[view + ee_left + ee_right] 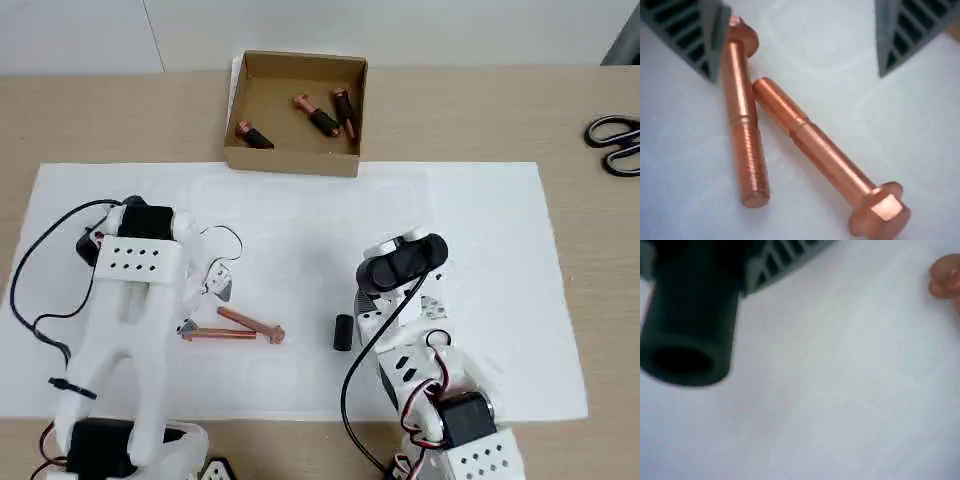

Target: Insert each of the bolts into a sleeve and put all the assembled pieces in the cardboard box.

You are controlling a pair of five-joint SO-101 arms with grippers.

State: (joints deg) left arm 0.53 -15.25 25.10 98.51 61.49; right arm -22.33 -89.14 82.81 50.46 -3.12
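Bolts, two of bare copper, lie on a white sheet (480, 250) spread across the wooden counter (100, 110), near the left side. The level bolt (215, 335) runs side to side, and the slanted bolt (250, 322) crosses at an angle just above it, its hexagonal head toward the middle of the sheet. From the left wrist, we see the level bolt (742, 135) and the slanted bolt (815, 145) lying close together, narrowing to a near touch at one point.

The left hand (203, 306) hangs directly over them. Seen from its own camera, the left hand (797, 74) is spread wide, one grey finger (705, 35) over the head of the level bolt and the other well off to the side; it pinches nothing.

A black sleeve (343, 331) sits at the centre of the sheet, right beside the right hand (365, 318). From the right wrist, the sleeve (690, 340) shows its hollow end. We cannot tell whether this hand grips it or is spread.

The cardboard box (290, 158) stands at the far edge of the sheet, holding three assembled pieces (317, 116), each a bolt in a black sleeve.

Scissors (615, 143) lie at the far right of the counter.
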